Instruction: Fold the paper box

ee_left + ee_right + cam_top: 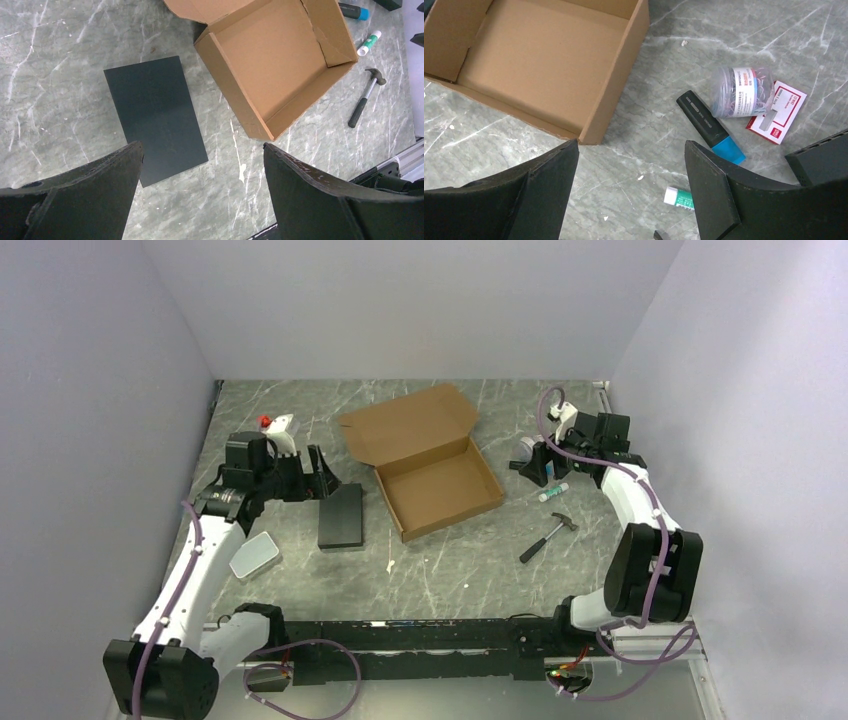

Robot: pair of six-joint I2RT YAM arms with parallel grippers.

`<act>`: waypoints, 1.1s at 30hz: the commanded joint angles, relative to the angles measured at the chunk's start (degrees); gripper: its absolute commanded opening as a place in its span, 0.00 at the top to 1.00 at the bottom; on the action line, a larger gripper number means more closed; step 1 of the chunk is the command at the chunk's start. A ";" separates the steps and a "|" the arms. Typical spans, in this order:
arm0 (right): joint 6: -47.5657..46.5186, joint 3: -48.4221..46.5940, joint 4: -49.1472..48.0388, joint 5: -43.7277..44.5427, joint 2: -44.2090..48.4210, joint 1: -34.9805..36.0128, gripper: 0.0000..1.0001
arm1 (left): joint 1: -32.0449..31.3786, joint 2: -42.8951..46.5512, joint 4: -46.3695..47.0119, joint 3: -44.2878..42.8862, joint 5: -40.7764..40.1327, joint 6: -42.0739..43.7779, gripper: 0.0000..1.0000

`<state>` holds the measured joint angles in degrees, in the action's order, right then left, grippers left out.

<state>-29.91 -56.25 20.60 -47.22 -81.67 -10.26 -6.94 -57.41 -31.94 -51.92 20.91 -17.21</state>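
Print shows up in the right wrist view, but none of it is sharp enough to read. The clear tub of paper clips (pixel 740 92) wears a white label with red and blue bands and rows of tiny characters, all a blur. Touching it, the small red-and-white carton (pixel 777 112) carries a red logo patch, illegible. The black highlighter (pixel 709 125) has a faint mark on its barrel and the glue stick (pixel 678 197) has green lettering, both too small to read.

Brown paper box (pixel 440 485), black block (pixel 341 517), white-veined grey table (pixel 450 570)
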 commanded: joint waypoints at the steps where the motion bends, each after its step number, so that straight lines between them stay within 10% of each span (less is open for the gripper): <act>1: -4.02 -0.35 0.23 -0.30 -1.01 -0.52 0.19 | 1.02 2.01 2.58 0.57 2.75 -0.19 0.07; 33: 1.22 -5.42 1.37 8.11 -8.08 -0.88 0.15 | 2.90 3.93 3.30 1.21 3.79 -0.41 0.07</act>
<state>-30.13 -59.46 23.92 -39.57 -89.69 -10.85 -4.43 -54.52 -30.63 -50.81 23.18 -17.50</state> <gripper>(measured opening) 0.844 0.935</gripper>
